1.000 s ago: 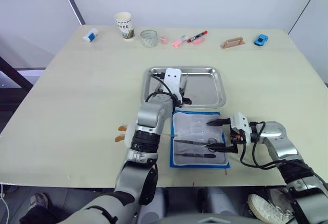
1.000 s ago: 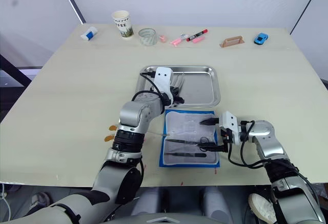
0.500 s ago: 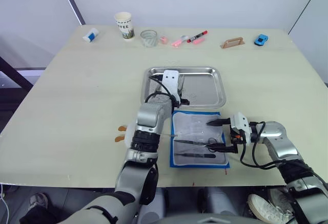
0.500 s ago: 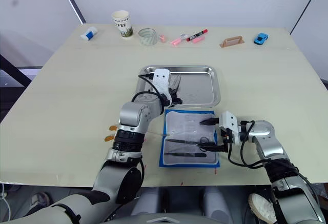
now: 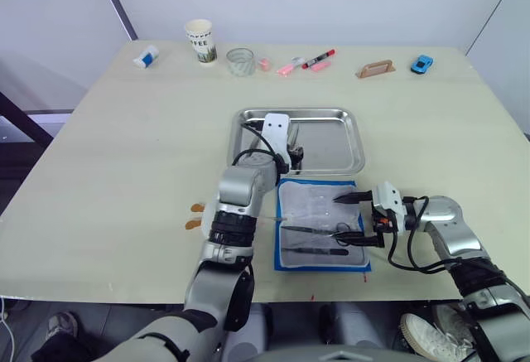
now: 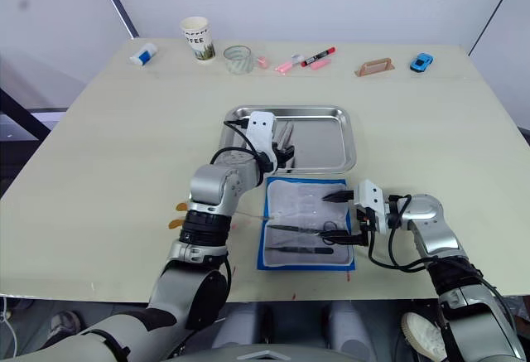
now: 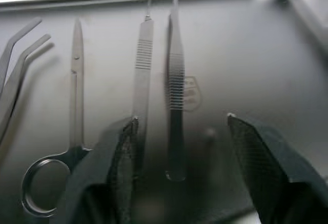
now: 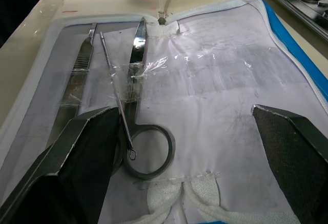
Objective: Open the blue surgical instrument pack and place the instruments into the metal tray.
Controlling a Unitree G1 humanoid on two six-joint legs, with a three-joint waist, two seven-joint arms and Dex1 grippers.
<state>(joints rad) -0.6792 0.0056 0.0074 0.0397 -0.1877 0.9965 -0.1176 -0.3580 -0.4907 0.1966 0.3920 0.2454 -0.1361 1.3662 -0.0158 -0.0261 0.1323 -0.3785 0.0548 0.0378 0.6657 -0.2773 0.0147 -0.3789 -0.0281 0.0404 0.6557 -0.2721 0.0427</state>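
Observation:
The blue surgical instrument pack lies open on the table near the front edge, its pale lining facing up. On the lining rest ring-handled scissors, a thin probe and a flat handle. My right gripper hovers open over the pack's right side, one finger on either side of the scissors' ring. Just behind the pack is the metal tray. My left gripper is open low over its left part, above tweezers, a scalpel handle and scissors lying in the tray.
Along the far edge stand a paper cup, a glass, pink and red markers, a wooden handle, a blue toy car and a white-blue item. Two orange tabs lie left of my left arm.
My left arm has shifted slightly over the tray's left part. The right arm and the pack have stayed where they were.

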